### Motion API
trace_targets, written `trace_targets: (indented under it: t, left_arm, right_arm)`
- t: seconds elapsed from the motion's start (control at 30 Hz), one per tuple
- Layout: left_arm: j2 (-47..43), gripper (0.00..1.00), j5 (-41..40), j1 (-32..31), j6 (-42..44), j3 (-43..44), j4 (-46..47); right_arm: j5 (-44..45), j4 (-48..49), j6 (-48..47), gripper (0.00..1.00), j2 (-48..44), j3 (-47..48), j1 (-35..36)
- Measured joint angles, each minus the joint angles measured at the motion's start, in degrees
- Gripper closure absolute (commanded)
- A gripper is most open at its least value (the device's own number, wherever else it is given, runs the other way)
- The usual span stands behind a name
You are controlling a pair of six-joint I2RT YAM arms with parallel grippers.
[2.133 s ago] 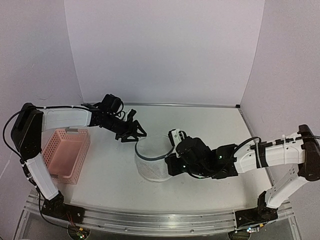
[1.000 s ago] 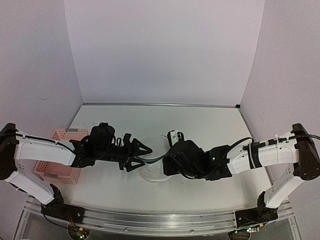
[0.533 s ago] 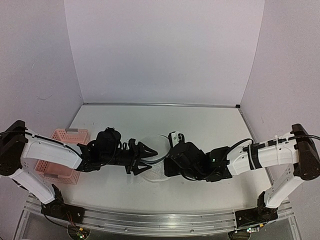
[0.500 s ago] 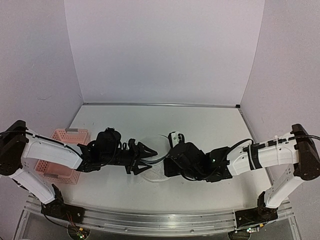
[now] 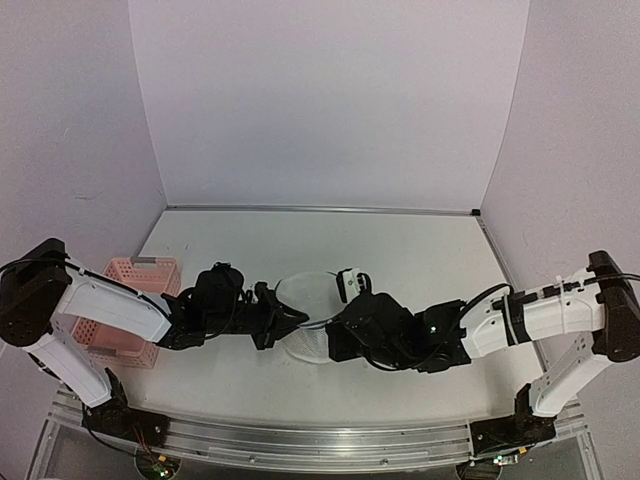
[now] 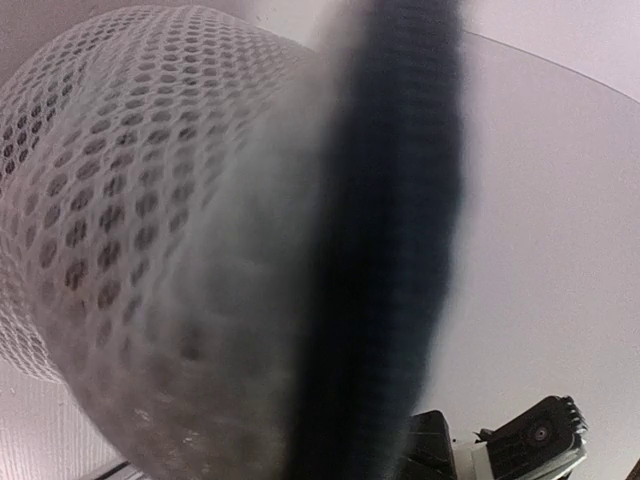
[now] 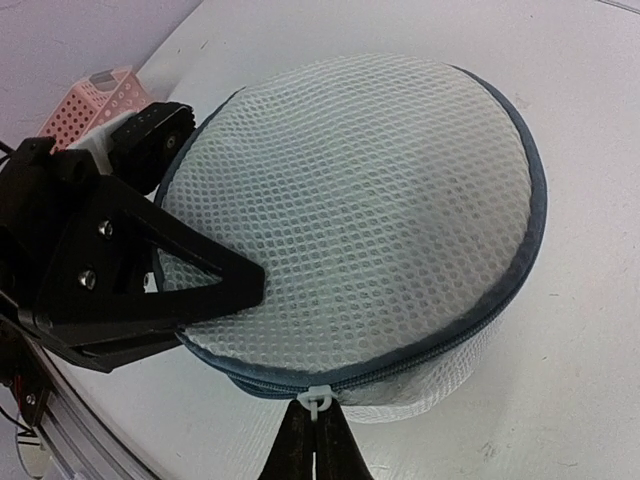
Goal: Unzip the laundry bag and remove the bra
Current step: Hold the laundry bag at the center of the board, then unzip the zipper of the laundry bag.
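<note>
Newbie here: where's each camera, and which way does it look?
Top external: above and behind, looking down on the table; left arm and right arm meet at the laundry bag.
Left wrist: on left arm, pressed against bag mesh; the bag's navy trim blurred.
Right wrist: on right arm, facing left across the bag; the right pincer pinches the zip pull.
Shared: top and right wrist both show the pink basket.

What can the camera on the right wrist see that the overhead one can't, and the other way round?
Only the right wrist view: the white zip pull pinched in the right gripper, and the zip line under the lid. Only the overhead view: the left arm and right arm whole. Both: the laundry bag, the left gripper clamped on its rim, the pink basket.
</note>
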Motion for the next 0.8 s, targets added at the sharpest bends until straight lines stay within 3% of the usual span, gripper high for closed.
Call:
trace_targets:
  t: [0.33, 0.8]
  left_arm:
    - [0.26, 1.0, 2.73, 0.52, 2.38, -0.33, 1.88]
    - [0.37, 1.0, 21.55, 7.76, 16.92, -0.24, 0.26]
  right_arm:
    - [-0.02, 1.25, -2.69, 1.0, -3.34, -4.31, 0.83]
    - [-1.27, 6.69, -21.33, 1.0, -8.98, -13.09, 0.55]
